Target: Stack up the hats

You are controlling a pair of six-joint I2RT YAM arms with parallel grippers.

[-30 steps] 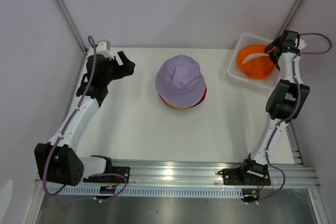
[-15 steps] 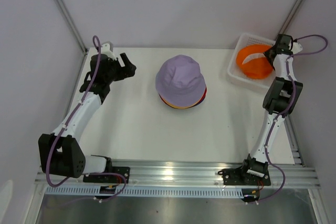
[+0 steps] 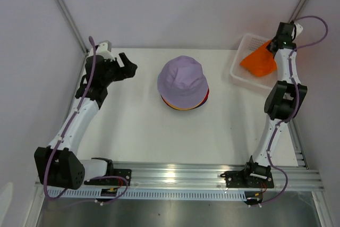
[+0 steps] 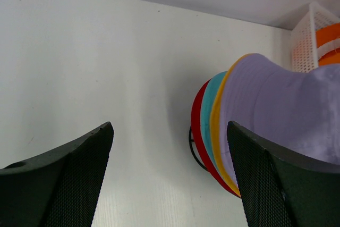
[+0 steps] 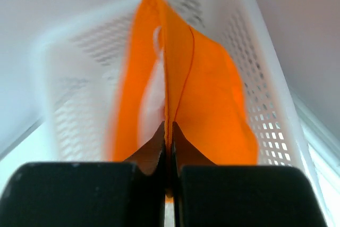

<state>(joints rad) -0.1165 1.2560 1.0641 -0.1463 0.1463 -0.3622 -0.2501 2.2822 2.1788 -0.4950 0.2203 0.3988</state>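
A stack of hats stands mid-table with the lavender hat (image 3: 182, 81) on top and yellow, teal and red brims (image 4: 204, 126) showing under it. The orange hat (image 3: 259, 60) hangs folded over the white basket (image 3: 240, 73), its brim pinched in my right gripper (image 3: 277, 44), which is shut on it; the wrist view shows the orange fabric (image 5: 202, 94) clamped between the jaws (image 5: 168, 131). My left gripper (image 3: 127, 63) stands open at the table's left, well apart from the stack, with nothing between its fingers (image 4: 85, 168).
The white lattice basket (image 5: 265, 104) sits at the back right corner of the table. A thin black wire frame (image 4: 192, 147) peeks out under the stack. Grey walls close in behind and at both sides.
My right gripper has shut on the orange hat's brim and risen, lifting the hat out of the basket so it hangs folded. The left arm has barely shifted.
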